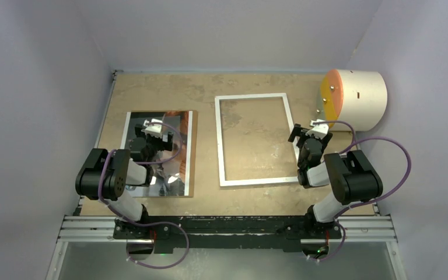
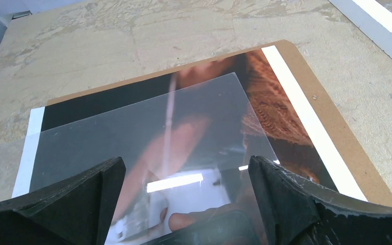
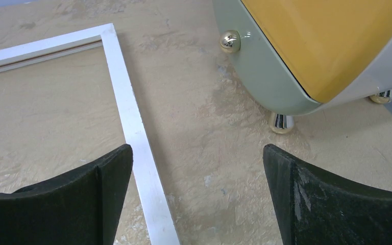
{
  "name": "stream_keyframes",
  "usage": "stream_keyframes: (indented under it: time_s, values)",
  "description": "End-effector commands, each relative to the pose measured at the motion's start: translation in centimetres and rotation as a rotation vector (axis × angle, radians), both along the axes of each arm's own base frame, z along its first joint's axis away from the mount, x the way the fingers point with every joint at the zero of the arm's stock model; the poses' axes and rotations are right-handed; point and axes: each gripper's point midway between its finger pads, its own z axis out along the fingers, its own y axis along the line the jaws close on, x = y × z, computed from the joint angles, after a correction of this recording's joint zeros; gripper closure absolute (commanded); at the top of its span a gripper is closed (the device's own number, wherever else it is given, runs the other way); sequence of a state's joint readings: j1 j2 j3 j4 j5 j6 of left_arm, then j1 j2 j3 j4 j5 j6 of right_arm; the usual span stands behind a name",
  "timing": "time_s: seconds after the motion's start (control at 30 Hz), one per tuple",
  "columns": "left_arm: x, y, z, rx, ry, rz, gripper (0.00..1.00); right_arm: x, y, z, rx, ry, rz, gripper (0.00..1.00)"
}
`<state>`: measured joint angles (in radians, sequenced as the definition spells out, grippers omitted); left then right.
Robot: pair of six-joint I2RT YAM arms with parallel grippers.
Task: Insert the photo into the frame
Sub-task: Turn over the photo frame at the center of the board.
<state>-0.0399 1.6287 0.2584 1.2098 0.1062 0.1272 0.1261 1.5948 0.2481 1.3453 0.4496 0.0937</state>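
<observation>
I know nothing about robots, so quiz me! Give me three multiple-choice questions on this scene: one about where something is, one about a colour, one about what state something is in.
1. Where does the photo lie?
A) on the bare tabletop
B) on the brown backing board
C) on the floor

2. What colour is the flat face of the cylinder?
A) green
B) blue
C) orange, yellow and grey-green

3. How are the left gripper and right gripper?
A) both open, holding nothing
B) both shut
C) both clamped on the photo

Answers:
1 B, the board's brown edge shows beside the print.
2 C, the face is orange, yellow and grey-green on a cream body.
3 A, each wrist view shows it spread wide with nothing held.
</observation>
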Motion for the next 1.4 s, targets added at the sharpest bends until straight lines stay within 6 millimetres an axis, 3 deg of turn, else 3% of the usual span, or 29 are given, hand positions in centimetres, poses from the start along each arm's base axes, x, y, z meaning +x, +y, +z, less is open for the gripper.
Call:
stream_keyframes:
  time_s: [0.0,0.4,0.47,0.6,0.67,0.8,0.87,0.9,1.0,1.07,1.23,1.37]
  values:
    - [0.6,0.2,1.6,0.001,-0.059,0.007,0.0,0.4,0.0,1.6,0.01,-0.06,-0.004,0.01]
    - [1.0,-0.1,2.2,-0.004,-0.058,-0.026,0.0,0.4,0.1,1.5,0.017,-0.055,-0.001,0.01]
    - [2.5,0.7,3.0,-0.029,0.021,0.014,0.0,0.4,-0.4,2.5,0.001,-0.078,-0.03,0.01]
    - [5.7,2.0,6.5,0.043,0.181,0.049,0.0,1.7,0.6,4.8,-0.07,-0.014,-0.054,0.01]
    - [6.6,3.4,8.5,0.042,0.224,0.065,0.0,3.4,1.8,5.9,0.024,0.062,-0.057,0.01]
    - [6.7,4.8,9.9,-0.054,0.331,0.034,0.0,5.0,3.1,7.4,0.38,0.164,-0.121,0.01]
    - [6.9,5.7,10.7,-0.141,0.364,0.028,0.0,5.9,6.5,7.5,0.459,0.275,0.05,0.01]
    - [6.9,6.1,10.7,-0.169,0.39,0.026,0.0,6.8,7.9,8.6,0.42,0.277,0.149,0.01]
    - [6.9,6.6,10.7,-0.181,0.465,0.016,0.01,6.3,13.8,8.1,0.237,0.38,0.21,0.01]
    - [6.8,6.4,10.3,-0.175,0.506,0.001,0.02,5.2,18.5,7.0,0.168,0.44,0.269,0.01]
    - [5.7,6.6,8.3,-0.162,0.581,0.008,0.03,2.8,27.8,3.3,0.082,0.587,0.403,0.01]
    - [4.6,7.0,6.8,-0.139,0.64,0.027,0.03,1.3,33.1,0.7,0.003,0.669,0.472,0.03]
